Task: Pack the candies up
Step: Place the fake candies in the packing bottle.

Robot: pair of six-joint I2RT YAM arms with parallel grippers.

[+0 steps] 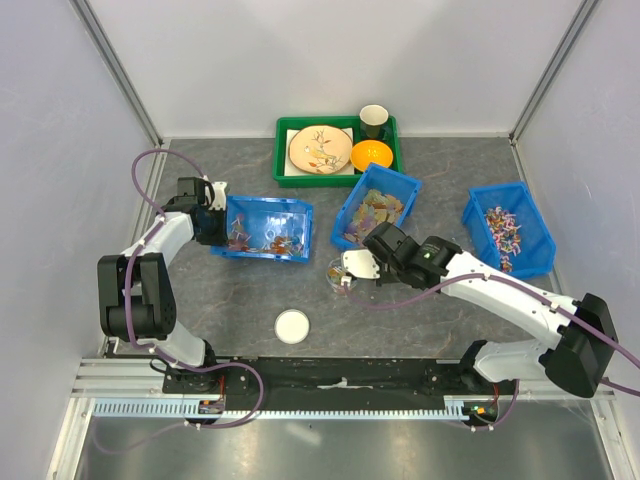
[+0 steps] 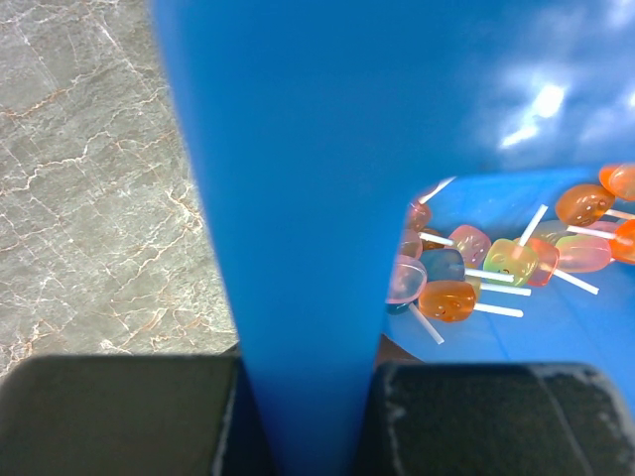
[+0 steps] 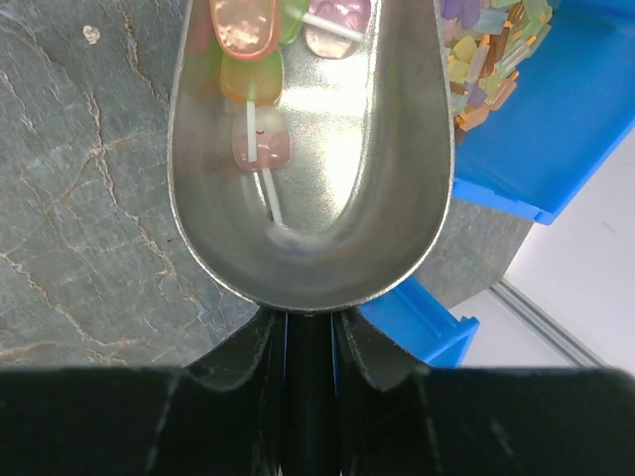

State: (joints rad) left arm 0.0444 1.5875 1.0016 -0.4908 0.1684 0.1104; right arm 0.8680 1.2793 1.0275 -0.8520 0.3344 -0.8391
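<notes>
Blue plastic fills the left-wrist view: left gripper clamped on the near wall of the left bin, one black finger outside over grey stone, the other inside. Candies on white sticks just beyond the inner finger on the bin floor, about a dozen in orange, pink, yellow-green and blue, touching one another, well inside the walls.

Polished steel scoop held by its handle in the right gripper, fingers shut tight around it. In the bowl, four or so candies at the far end, away from the handle; near half of the bowl bare. From above, scoop tip over a small round clear tub on the table, between the left and middle bins.

Three blue bins in all: left with candies, middle bin with flat pastel packets, right bin with tiny sweets. One green tray at the back holding one plate, one orange bowl, one dark cup. One white lid alone on open stone near the front, well apart from everything. Bare table between lid, tub and arm bases; middle bin just beside the scoop's right edge.
</notes>
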